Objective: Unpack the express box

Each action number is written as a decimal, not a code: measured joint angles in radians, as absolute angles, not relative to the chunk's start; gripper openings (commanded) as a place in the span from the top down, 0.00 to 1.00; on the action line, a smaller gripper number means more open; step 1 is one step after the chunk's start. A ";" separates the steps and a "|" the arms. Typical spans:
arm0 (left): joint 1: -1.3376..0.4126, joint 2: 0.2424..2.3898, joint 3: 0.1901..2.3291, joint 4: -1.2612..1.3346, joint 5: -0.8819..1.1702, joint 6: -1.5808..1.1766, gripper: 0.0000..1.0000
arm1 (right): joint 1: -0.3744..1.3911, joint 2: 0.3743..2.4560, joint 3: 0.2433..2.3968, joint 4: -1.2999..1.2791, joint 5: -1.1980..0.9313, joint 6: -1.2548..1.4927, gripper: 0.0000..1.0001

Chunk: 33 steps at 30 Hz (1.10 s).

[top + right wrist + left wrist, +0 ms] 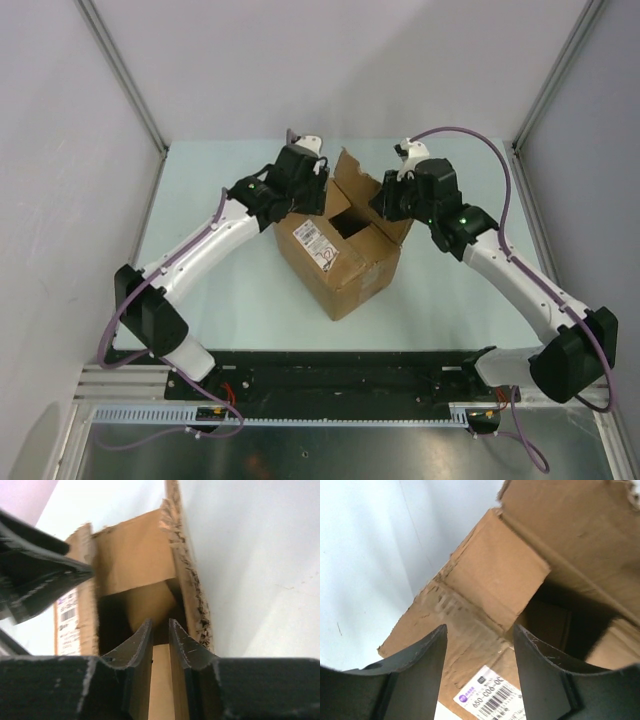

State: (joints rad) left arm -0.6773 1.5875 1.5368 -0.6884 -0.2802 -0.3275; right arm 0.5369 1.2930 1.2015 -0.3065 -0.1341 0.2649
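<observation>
On top of the express box [340,262], the left gripper [480,630] hangs open over one flap and the right gripper [160,622] pinches another.

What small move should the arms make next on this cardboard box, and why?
Probably the right gripper should fold the flap it seems to pinch outward, away from the opening of the express box. Flaps partly cover that opening, and the left gripper hovers open.
</observation>
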 measured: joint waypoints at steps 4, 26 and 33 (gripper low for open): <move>-0.678 1.588 1.617 -0.692 -0.241 -0.296 0.45 | 0.523 1.329 1.202 -0.306 -0.074 0.273 0.85; -0.705 1.718 1.617 -0.709 -0.073 -0.196 0.77 | 0.498 1.401 1.201 -0.333 -0.007 0.373 0.89; -0.705 1.679 1.617 -0.756 -0.056 -0.173 0.78 | 0.496 1.404 1.201 -0.328 -0.081 0.344 0.88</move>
State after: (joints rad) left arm -0.7048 1.6791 1.6173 -0.7559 -0.0559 -0.1726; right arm 0.4961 1.4036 1.2007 -0.3279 -0.0807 0.3435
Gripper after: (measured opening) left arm 0.230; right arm 0.107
